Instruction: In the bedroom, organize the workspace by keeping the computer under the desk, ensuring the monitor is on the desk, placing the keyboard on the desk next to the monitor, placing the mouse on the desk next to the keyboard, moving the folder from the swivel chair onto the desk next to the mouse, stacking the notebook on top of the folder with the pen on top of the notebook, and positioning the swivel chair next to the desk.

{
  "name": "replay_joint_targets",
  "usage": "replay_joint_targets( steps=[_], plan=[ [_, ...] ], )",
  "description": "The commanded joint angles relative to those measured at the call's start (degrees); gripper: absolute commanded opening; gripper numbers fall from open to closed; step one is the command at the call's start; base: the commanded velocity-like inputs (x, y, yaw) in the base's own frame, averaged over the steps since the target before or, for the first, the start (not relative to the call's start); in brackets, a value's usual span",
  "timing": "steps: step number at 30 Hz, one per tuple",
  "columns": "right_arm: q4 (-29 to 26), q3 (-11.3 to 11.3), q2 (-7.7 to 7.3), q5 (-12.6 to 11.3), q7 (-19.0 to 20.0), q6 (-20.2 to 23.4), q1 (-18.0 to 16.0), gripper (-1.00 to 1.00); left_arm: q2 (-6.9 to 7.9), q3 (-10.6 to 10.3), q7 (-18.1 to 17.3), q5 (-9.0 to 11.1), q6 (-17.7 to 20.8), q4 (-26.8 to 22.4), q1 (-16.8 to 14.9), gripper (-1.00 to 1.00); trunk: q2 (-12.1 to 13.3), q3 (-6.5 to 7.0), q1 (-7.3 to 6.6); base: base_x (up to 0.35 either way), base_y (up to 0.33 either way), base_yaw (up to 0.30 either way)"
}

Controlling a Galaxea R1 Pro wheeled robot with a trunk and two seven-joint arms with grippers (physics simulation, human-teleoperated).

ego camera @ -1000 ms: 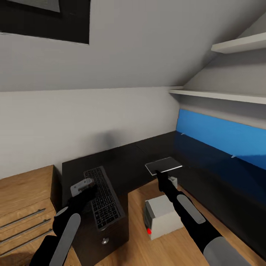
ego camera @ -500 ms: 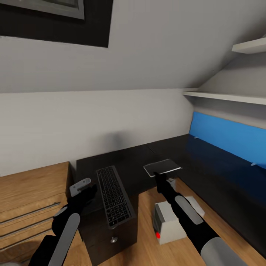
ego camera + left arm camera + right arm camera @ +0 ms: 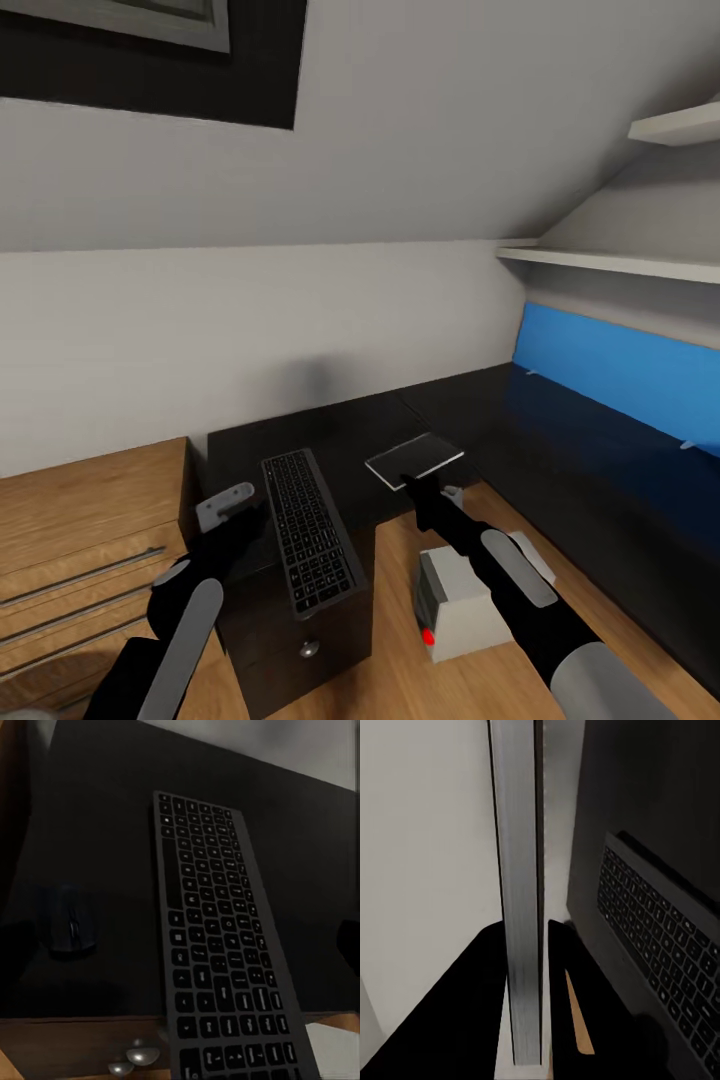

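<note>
The keyboard [image 3: 312,545] lies lengthwise on a black drawer cabinet [image 3: 300,620], its near end reaching the front edge. The left tool [image 3: 228,510] hangs just beside the keyboard's left side, over the cabinet top; whether its fingers are apart is hard to judge. The right tool [image 3: 412,490] pinches the near edge of the notebook [image 3: 414,459], a thin flat book held level in the air above the table [image 3: 560,470]. Below the right arm the computer [image 3: 465,600] stands on the wood floor, red light showing. A blue panel [image 3: 620,375] runs along the table's back.
</note>
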Motion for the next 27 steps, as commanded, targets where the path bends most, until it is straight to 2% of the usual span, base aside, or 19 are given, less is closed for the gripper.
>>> replay_joint_targets(
  steps=[1,5,6,7,9,10,14,20,27],
  plan=[
    [0.0,0.1,-0.08,-0.7,0.3,0.1,-0.1,-1.00,0.00,-0.2,0.5,0.5,0.1,-0.1,0.0,1.00,0.0,-0.07,0.00,0.000,0.000,0.000],
    [0.3,0.1,-0.15,-2.8,0.2,0.3,0.0,-1.00,0.00,-0.6,0.5,0.5,0.1,-0.1,0.0,1.00,0.0,-0.07,0.00,0.000,0.000,0.000],
    [1.2,0.0,-0.19,-5.9,0.1,0.4,0.0,-1.00,-0.02,-0.7,0.5,0.5,0.1,-0.1,0.0,1.00,0.0,-0.07,0.00,0.000,0.000,0.000],
    [2.0,-0.1,-0.34,-7.6,0.1,0.4,0.0,-1.00,-0.06,-0.8,0.5,0.5,0.2,-0.1,0.0,1.00,0.0,-0.07,0.00,0.000,0.000,0.000],
    [2.7,-0.2,-0.62,-9.1,0.1,0.4,0.0,-1.00,-0.10,-0.8,0.4,0.6,0.2,-0.1,0.0,1.00,0.0,-0.07,0.00,0.000,0.000,0.000],
    [3.3,-0.4,-0.93,-10.9,0.1,0.4,0.0,-1.00,-0.19,-0.8,0.5,0.6,0.2,-0.1,0.0,1.00,-0.4,-0.25,0.22,0.000,0.000,0.000],
    [4.4,-0.6,-1.37,-14.7,0.0,0.4,0.0,-1.00,-0.41,-0.8,0.5,0.6,0.2,-0.1,0.0,1.00,-2.0,-0.96,1.10,0.000,0.000,0.000],
    [4.5,-0.5,-1.31,-15.0,0.1,0.2,0.0,-1.00,-0.44,-0.8,0.5,0.6,0.2,-0.1,0.0,1.00,-4.5,-2.04,2.42,0.000,0.000,0.000],
    [4.5,0.0,-1.11,-14.3,0.0,-0.3,0.0,-1.00,-0.44,-0.8,0.5,0.6,0.2,-0.1,0.0,1.00,-7.3,-3.30,3.96,0.000,0.000,0.000]
  ],
)
